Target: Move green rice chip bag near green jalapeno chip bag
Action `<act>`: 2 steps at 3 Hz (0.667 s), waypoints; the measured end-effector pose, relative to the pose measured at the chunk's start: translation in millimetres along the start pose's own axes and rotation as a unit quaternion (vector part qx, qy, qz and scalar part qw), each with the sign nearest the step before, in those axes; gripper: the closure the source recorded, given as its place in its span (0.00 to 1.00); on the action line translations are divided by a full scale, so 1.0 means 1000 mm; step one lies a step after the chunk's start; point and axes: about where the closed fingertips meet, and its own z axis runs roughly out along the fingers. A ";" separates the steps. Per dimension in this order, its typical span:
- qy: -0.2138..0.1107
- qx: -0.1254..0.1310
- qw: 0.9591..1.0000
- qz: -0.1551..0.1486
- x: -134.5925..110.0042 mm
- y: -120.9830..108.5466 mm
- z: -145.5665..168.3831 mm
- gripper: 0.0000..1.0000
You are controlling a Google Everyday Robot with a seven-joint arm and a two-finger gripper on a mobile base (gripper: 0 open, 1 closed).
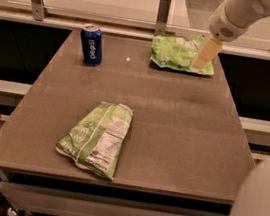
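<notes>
In the camera view, the only one we have, the gripper (201, 62) hangs at the far right of the table (186, 138), its tip down over the right end of the green rice chip bag (176, 53). We cannot tell whether it touches the bag, nor whether it is wide, narrow or closed on anything. The bag lies flat under the gripper and to its left, close to the back edge. The green jalapeno chip bag (96, 138) lies well apart from the gripper, nearer to us and to its left, label side up.

We judge the main risk to be a poor hold. A flat, slick bag caught only at one end could slip out, or swing and drop short. A low drag could push it off the back edge instead. The blue can (91, 44), farther left of the gripper, could be clipped if the path swings wide. Setting down too low could shove the jalapeno bag toward the near edge.
</notes>
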 end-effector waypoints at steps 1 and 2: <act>0.000 -0.024 1.000 0.001 -0.014 -0.015 0.048 0.00; -0.001 -0.059 0.998 0.018 -0.024 -0.018 0.116 0.00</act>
